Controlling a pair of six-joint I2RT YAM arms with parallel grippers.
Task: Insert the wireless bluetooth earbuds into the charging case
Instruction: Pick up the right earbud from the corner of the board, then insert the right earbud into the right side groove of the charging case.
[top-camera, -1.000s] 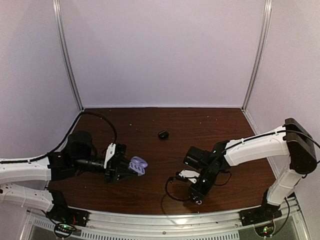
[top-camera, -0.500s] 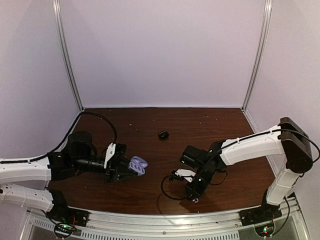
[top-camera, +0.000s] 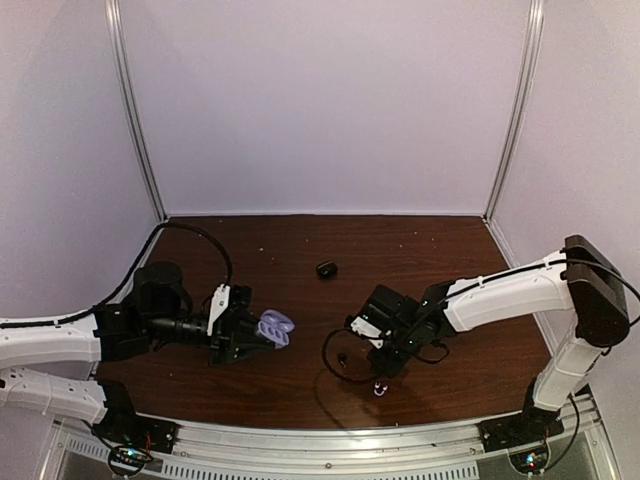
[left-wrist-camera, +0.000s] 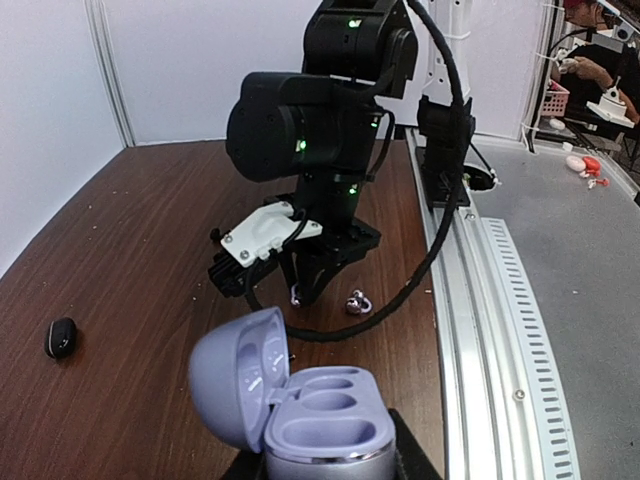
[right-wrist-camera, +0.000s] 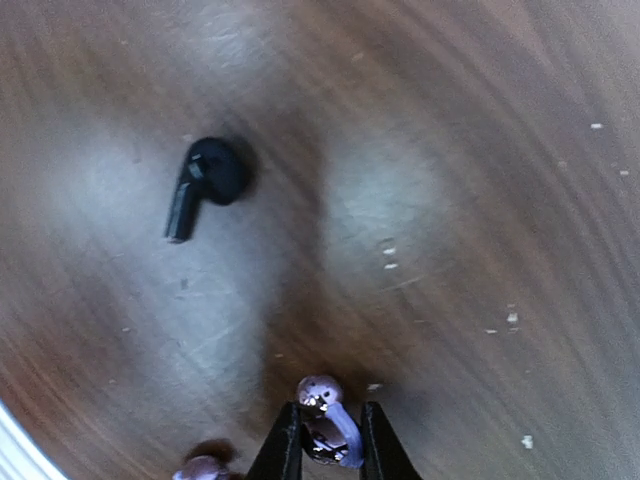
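Near the front edge of the tabletop (top-camera: 300, 240), right of its middle, the right gripper (top-camera: 384, 372) points down at the wood. Its fingers are pressed together on a lavender bud (right-wrist-camera: 320, 392). Whether that bud touches the wood cannot be told. The right arm rises from the front right corner, folds at the elbow and runs left, wrist pitched down.

By the left edge, the left arm lies low and nearly level, reaching right. The left gripper (top-camera: 258, 335) is clamped on the base of the open case (top-camera: 274, 326), which it holds clear of the wood.

Only the right wrist view shows the pinch up close. It also shows a black bud (right-wrist-camera: 205, 180) lying on the wood farther out, and a loose bud (right-wrist-camera: 200, 467), lavender, just beside the fingers. Only the left wrist view looks into the case: its 3 wells are bare and the lid is tipped back. The top view places a dark oval item (top-camera: 326, 268) near the tabletop's middle, well apart from both grippers.

The wood is dark brown and flecked with pale specks. Pale panels close 3 sides, and a ribbed metal rail (top-camera: 330, 440) runs along the front edge.
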